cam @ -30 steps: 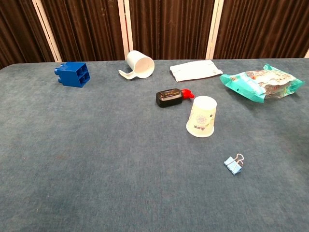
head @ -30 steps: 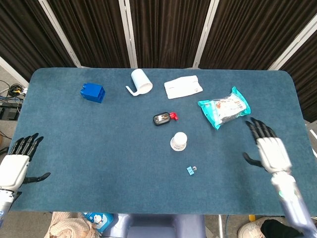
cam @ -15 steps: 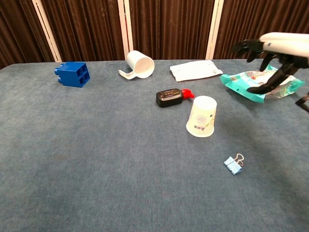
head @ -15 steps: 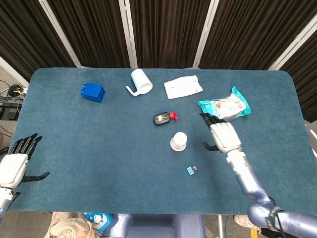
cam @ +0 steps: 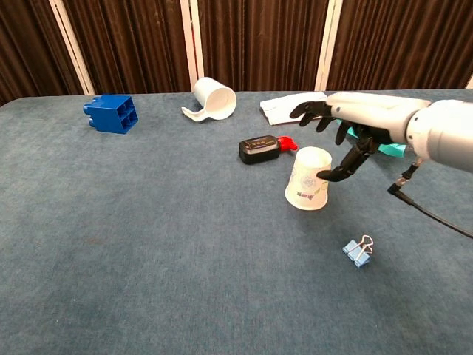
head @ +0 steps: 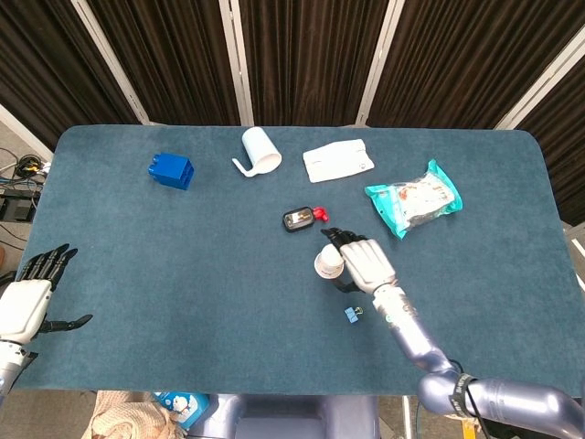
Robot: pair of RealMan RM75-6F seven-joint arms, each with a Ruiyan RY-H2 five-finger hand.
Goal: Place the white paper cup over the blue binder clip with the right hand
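The right hand (head: 362,262) had been swung in from the right edge of the table to the white paper cup (head: 329,261) near the middle of the head view within the last second; half a second before, it had been seen over the teal snack packet (head: 414,198) at upper right. In the chest view the right hand (cam: 347,126) was seen spread wide above and to the right of the white paper cup (cam: 308,177), fingers apart and nothing gripped; a dark fingertip lay just beside the cup's wall, though contact could not be confirmed. The cup was found upside down, mouth on the blue cloth, unmoved across all frames. The blue binder clip (head: 352,314) lay below and slightly right of the cup in the head view, and near the lower right in the chest view (cam: 358,251), apart from the cup and equally unmoved.

The reach was judged nearly finished and the grasp not yet made, so closing around the cup was judged the step in hand, with lifting and lowering over the clip still ahead. Since the cup was already inverted, no turning seemed needed.

The left hand (head: 27,300) was held at the lower left edge of the head view, fingers spread and empty, almost where it had been
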